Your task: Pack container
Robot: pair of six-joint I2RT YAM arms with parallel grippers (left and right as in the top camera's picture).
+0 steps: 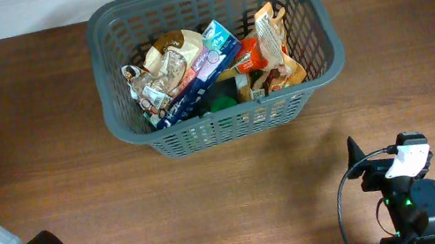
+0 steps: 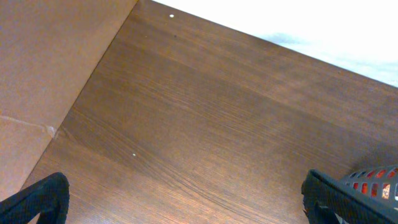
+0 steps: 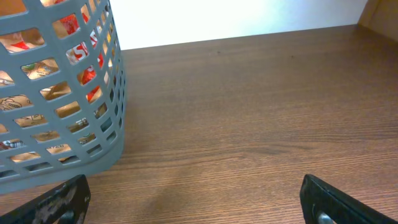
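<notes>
Overhead view: a dark grey plastic basket [image 1: 227, 125] stands on the far middle part of a brown wood-grain table [image 1: 76, 183]. It is rectangular with rounded corners, a thick rim, and walls pierced by rows of slots. Grocery packs fill it:
- a crinkled beige and brown bag [image 1: 166, 59] on the left;
- a blue and white carton [image 1: 212, 51] lying slantwise beside the bag;
- an orange pouch [image 1: 271, 45] leaning against the right wall;
- something green [image 1: 221, 99] low in the middle.

Printing shows on the packs, but no word or brand can be read at this size.

Right wrist view: the lattice wall of the basket [image 3: 56, 112] rises at the left, with red and tan wrappers showing through the slots. The right gripper [image 3: 196, 202] is spread wide over bare wood. Its black fingers [image 3: 62, 199] sit at the lower corners, with nothing between them and apart from the basket.

Left wrist view: the left gripper [image 2: 183, 202] is likewise spread wide and holds nothing. One corner of the basket [image 2: 373, 180] shows at the lower right. A flat brown panel [image 2: 37, 74], like cardboard, borders the table on the left.
</notes>
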